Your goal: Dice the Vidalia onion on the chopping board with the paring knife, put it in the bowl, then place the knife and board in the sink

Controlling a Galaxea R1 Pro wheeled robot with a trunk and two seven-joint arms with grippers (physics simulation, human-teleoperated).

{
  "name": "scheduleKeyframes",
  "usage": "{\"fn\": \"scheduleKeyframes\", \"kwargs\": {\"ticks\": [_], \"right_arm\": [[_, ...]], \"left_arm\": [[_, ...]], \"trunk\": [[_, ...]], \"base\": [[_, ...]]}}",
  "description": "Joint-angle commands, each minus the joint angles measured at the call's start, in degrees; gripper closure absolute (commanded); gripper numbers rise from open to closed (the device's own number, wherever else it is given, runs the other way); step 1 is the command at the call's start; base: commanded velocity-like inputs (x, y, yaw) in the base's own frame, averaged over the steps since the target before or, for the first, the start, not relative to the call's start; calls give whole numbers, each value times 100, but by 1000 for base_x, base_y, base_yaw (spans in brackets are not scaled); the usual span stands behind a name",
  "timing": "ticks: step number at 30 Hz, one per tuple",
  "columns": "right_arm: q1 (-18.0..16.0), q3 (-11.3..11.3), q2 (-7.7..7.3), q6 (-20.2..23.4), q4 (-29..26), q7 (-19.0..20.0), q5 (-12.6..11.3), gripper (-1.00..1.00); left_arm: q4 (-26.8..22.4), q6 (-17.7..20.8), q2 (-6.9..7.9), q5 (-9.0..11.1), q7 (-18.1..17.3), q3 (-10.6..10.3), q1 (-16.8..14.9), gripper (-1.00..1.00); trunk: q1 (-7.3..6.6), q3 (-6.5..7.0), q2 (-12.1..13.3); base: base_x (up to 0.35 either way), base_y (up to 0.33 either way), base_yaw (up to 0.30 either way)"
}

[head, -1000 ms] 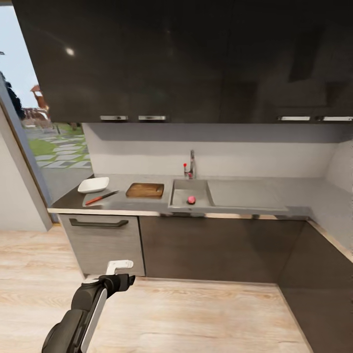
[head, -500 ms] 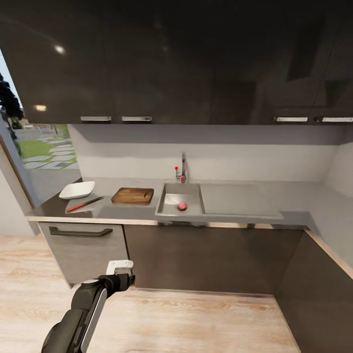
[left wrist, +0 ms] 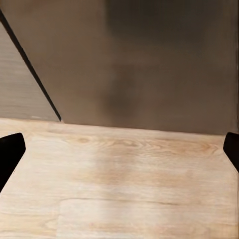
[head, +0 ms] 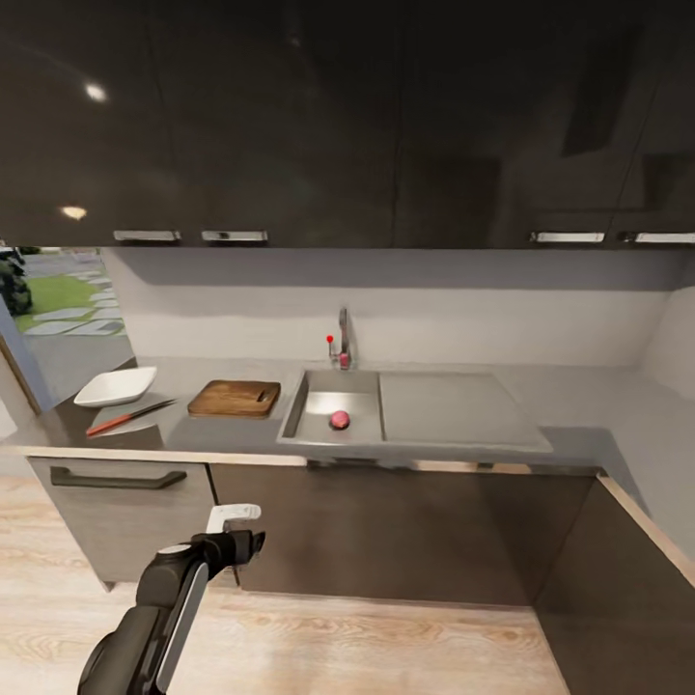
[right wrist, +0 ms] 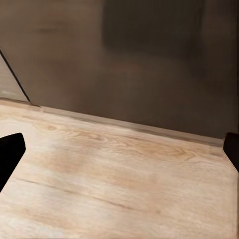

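Two end effectors, both released. Left end effector point(head: 232, 526) low in the head view, in front of the lower cabinets point(head: 386, 521) and above the light wood floor point(head: 338, 647), well apart from everything on the table point(head: 222, 432). From the left wrist view, dark fingertips point(left wrist: 10, 152) spread wide at opposite edges, nothing between them, only floor boards and a dark cabinet front beyond. Right end effector point(right wrist: 119, 154) likewise spread wide and gripping nothing, over the same pale floor and facing a dark cabinet front.

On the table, from left to right: white bowl point(head: 116, 386) near the far left end; paring knife point(head: 128, 418) just in front of the bowl, lying flat at a slant, reddish handle toward the left edge; chopping board point(head: 235, 398) lying flat between the bowl and the sink point(head: 311, 396), just beside the basin's left rim. Vidalia onion point(head: 339, 420) down inside the basin, toward its front, small and reddish. Faucet point(head: 342, 340) upright behind the basin with a small red knob, flat drainboard point(head: 449, 410) adjoining on the right. Dark glossy upper cabinets point(head: 290, 116) overhead, pale backsplash beneath them. Drawer handle point(head: 118, 478) below the bowl end of the table.
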Motion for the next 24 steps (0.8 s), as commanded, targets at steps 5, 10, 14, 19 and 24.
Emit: {"fn": "scheduleKeyframes", "kwargs": {"ticks": [5, 10, 14, 19, 24], "right_arm": [[0, -5, 1, -6, 4, 2, 22, -100], [0, -5, 2, -9, 62, 0, 28, -100], [0, -5, 2, -14, 84, 2, 31, -100], [0, -5, 2, -14, 94, 3, 31, -100], [0, -5, 2, -15, 94, 7, 28, -100]], "left_arm": [[-374, 50, -6, 14, -2, 14, -3, -100], [-745, 29, -33, 18, -19, 16, -12, -100], [-845, 22, -47, 27, -31, 9, -95, -100], [-856, 19, -58, 38, -52, 6, -202, -100], [-856, 20, -59, 34, -55, 6, -233, -100]], "trunk": [[5, -9, -7], [5, -9, -7], [5, -9, -7], [5, -9, -7], [5, -5, -7]], "base": [[223, -81, 0], [66, -10, 0], [6, -1, 0], [7, 0, -9], [196, 0, -125]]}}
